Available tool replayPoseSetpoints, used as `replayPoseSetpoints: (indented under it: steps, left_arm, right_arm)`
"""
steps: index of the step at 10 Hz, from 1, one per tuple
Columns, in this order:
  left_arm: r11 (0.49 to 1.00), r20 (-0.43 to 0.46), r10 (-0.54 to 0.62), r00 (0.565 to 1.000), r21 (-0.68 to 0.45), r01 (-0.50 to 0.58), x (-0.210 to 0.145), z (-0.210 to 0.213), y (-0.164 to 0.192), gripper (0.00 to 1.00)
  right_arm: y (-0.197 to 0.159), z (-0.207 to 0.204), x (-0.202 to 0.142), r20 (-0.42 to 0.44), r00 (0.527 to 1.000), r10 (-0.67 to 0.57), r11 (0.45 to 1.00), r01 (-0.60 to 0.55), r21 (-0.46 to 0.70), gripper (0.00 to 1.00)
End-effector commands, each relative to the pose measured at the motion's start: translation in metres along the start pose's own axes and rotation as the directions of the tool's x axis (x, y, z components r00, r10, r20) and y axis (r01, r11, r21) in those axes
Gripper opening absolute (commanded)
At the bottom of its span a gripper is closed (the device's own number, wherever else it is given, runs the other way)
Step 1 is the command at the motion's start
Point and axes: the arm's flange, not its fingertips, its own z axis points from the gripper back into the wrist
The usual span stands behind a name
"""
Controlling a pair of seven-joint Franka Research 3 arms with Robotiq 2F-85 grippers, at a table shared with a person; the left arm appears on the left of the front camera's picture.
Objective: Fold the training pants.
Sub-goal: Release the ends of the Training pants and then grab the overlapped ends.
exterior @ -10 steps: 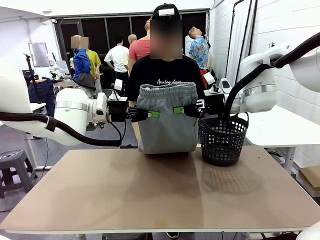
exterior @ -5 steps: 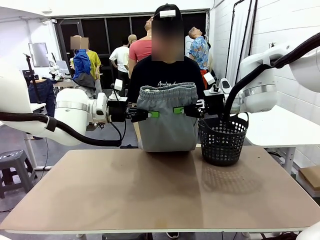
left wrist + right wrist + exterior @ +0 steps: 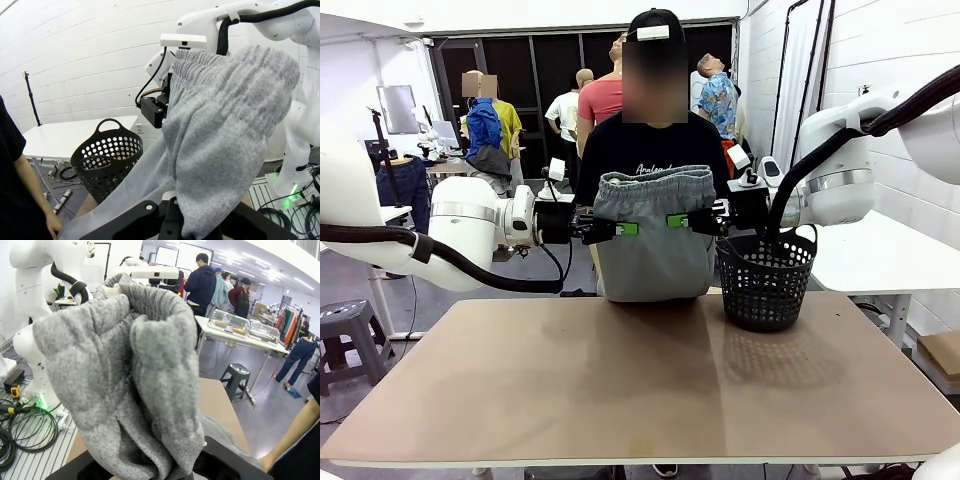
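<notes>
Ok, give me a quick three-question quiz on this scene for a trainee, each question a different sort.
1. True or false: the training pants lie flat on the table.
2. What grips the pants? A) left tool and right tool together B) one tool alone C) neither tool
3. On which side of the table, the robot's left or right, does the black basket stand?
Key: 1 false, they hang upright; 2 A; 3 right.

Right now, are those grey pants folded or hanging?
Hanging: the training pants dangle waistband-up between the left gripper and right gripper, both shut on them.
</notes>
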Motion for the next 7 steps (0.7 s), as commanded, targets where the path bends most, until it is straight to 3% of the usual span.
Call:
replayPoseSetpoints:
  steps: [1,7]
  left_arm:
    - [1.0,0.017,-0.008,1.0,0.011,0.007,0.0056,-0.0016,-0.0029,0.0]
    - [1.0,0.017,-0.008,1.0,0.011,0.007,0.0056,-0.0016,-0.0029,0.0]
  right_arm:
    - [0.0045,0.0018,0.0016,0.028,1.0,0.001,1.0,-0.001,-0.001,0.0]
    - [0.0045,0.0018,0.0016,0.028,1.0,0.001,1.0,-0.001,-0.001,0.0]
